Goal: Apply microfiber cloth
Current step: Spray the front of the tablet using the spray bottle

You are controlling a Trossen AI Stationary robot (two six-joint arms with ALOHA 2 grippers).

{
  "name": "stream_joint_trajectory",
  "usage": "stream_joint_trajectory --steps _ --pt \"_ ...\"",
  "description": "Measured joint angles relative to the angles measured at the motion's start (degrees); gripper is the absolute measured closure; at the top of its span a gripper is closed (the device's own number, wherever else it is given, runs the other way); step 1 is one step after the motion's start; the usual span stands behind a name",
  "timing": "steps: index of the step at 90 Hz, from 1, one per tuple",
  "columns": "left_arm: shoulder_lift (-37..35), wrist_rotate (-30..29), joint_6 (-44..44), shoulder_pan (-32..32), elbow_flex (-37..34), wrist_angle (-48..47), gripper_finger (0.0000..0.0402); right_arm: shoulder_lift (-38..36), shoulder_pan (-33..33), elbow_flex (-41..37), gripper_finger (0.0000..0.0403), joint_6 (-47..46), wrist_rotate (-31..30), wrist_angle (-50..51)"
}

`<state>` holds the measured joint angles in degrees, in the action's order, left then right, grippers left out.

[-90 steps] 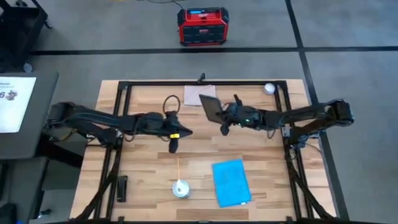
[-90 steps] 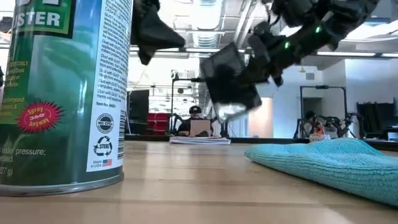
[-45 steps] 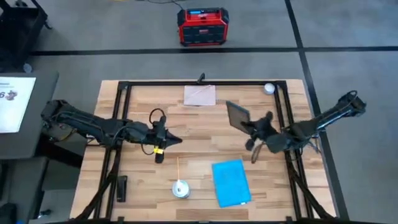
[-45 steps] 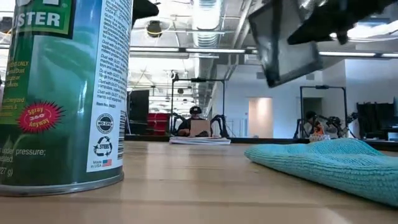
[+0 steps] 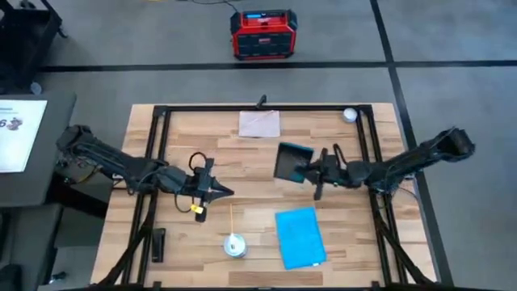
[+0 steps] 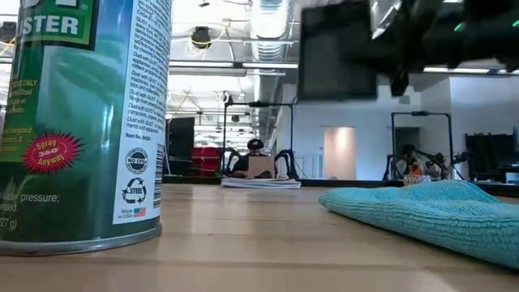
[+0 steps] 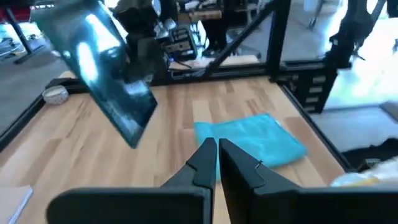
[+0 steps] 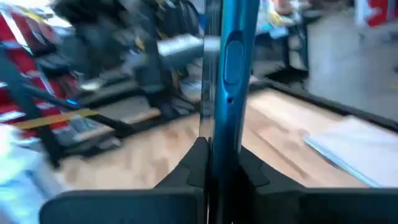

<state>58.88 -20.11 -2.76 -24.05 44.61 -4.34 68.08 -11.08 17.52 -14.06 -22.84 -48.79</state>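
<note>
Green metal fills your nearest view: a tall spray can stands at the front of the worktop, printed with white label text and a red starburst. Just beside it to the right, the microfiber cloth lies flat, a sky-blue rectangle with a soft looped pile, touched by neither arm. A small dark object lies near the front left corner.

Farther in, your left gripper hangs over the left middle of the pale wood planks, its fingers pressed together with nothing between them. Half a second ago it sat slightly nearer the centre; it has drawn back a little toward its own side.

Your right gripper is clenched on the edge of a black glossy tablet, held clear above the worktop just behind the cloth. Since the earlier frame the right arm has swung the tablet inward and forward, from near the frame on the right toward the centre.

Beyond that, a pale beige-grey sheet lies flat at the back edge, with a small white round object in the back right corner. A black metal frame borders the worktop. Past it lies grey floor with a red and black box, and the level view shows a bright room where a person sits at a far desk.
</note>
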Motion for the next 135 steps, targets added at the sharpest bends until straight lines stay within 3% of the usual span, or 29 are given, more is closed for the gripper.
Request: stream_joint_trajectory --steps 23,49,65,78,98,135 --pt "4.9 -10.2 -5.8 -8.9 13.2 -18.4 0.0402 12.0 4.5 9.2 0.0391 3.0 6.9 -0.5" --pt "14.4 -11.1 -12.6 -12.7 23.2 -30.2 0.0402 28.3 12.7 21.0 0.0391 6.9 26.3 -8.7" --pt "18.5 -9.6 -14.9 -13.3 26.5 -35.0 0.0402 34.8 15.7 27.4 0.0391 7.0 32.2 -8.7" --pt "20.0 -5.9 -15.1 -13.6 29.6 -36.0 0.0402 37.1 17.2 30.9 0.0391 7.0 35.4 -8.4" --pt "21.8 -4.9 -14.4 -14.7 34.6 -38.7 0.0402 37.3 19.7 33.7 0.0391 8.7 36.7 -3.7" --pt "23.6 2.0 -11.3 -12.2 34.8 -37.6 0.0402 37.3 21.0 34.6 0.0391 9.1 38.1 -1.7"
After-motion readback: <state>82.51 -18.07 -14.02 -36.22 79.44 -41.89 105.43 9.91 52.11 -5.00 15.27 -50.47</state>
